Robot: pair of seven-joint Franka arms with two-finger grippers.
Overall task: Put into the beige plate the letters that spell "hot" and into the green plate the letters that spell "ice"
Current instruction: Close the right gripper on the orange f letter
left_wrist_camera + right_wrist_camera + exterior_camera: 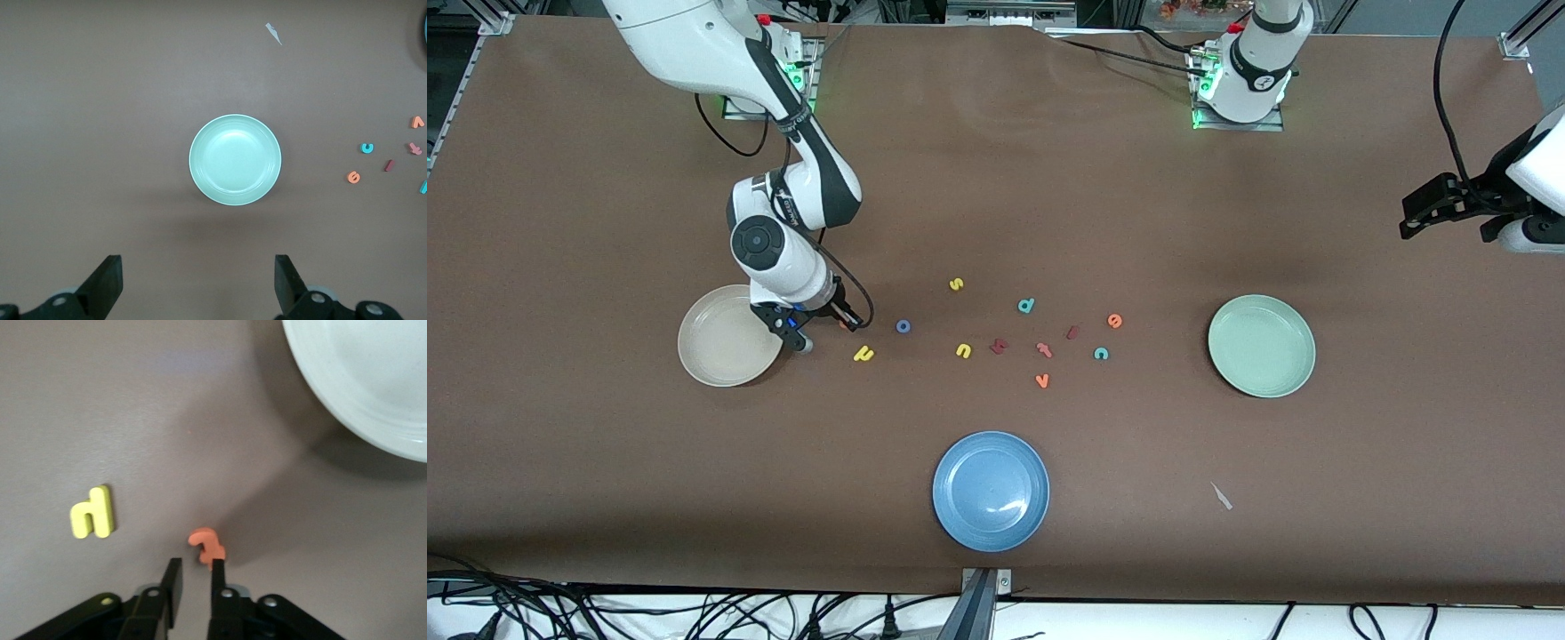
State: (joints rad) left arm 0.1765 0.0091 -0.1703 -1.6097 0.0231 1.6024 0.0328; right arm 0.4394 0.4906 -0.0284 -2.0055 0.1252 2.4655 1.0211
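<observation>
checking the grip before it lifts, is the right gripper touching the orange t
Touching. In the right wrist view one finger of the right gripper presses against the orange t; the other stands clear of it.

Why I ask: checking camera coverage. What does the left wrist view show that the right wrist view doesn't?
Left wrist only: green plate, teal c, orange e, dark red i, open left end effector. Right wrist only: yellow h, orange t at a fingertip of the slightly open right end effector, beige plate edge. Shared: just the brown table.
</observation>
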